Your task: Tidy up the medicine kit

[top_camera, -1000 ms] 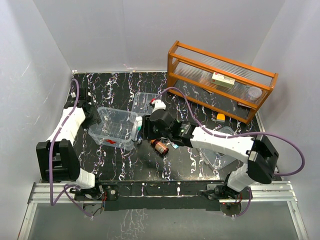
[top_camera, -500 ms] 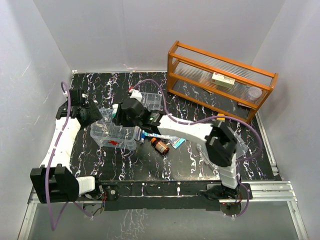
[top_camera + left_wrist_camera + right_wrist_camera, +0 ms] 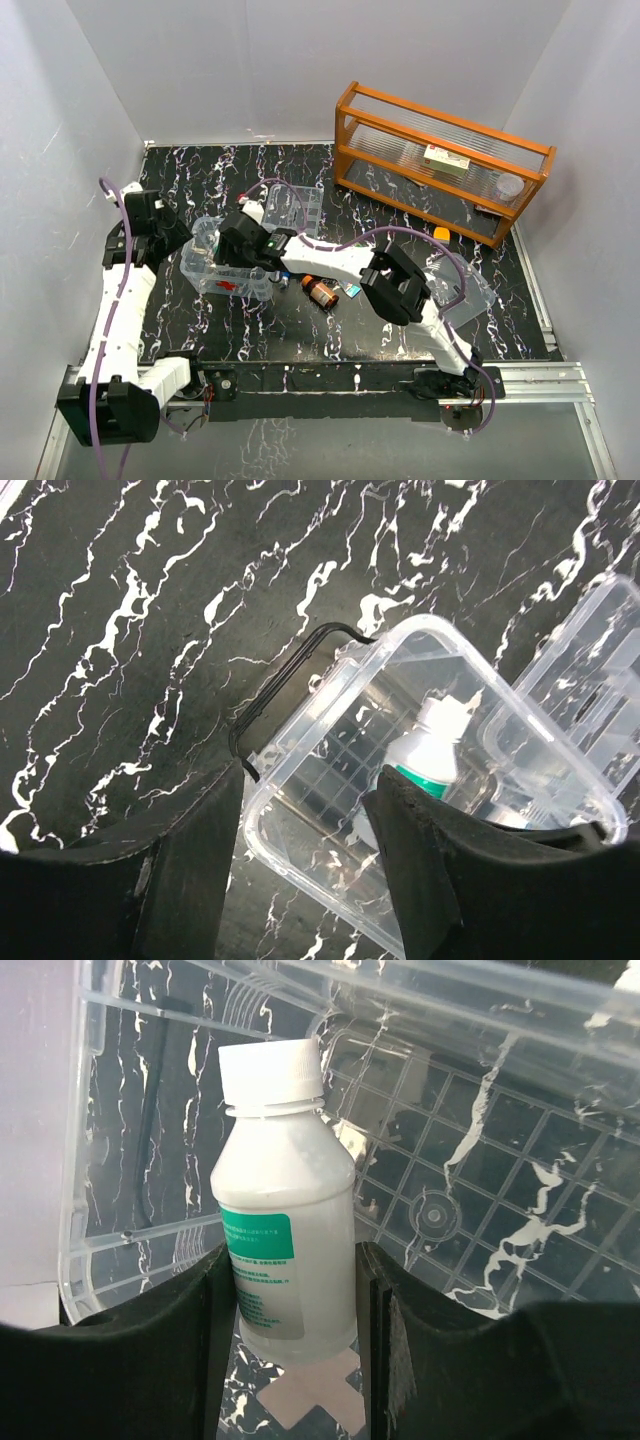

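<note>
We see a black tabletop (image 3: 300,335) with white veins, closed in by 3 plain white walls (image 3: 250,60). An orange rack (image 3: 440,160) stands at the far right. The medicine kit (image 3: 205,262) sits left of the middle. The right hand (image 3: 295,1260) grasps a white bottle (image 3: 285,1190) inside it. The left hand (image 3: 310,780) hovers to the left of the kit with its fingers apart, holding nothing.
</note>
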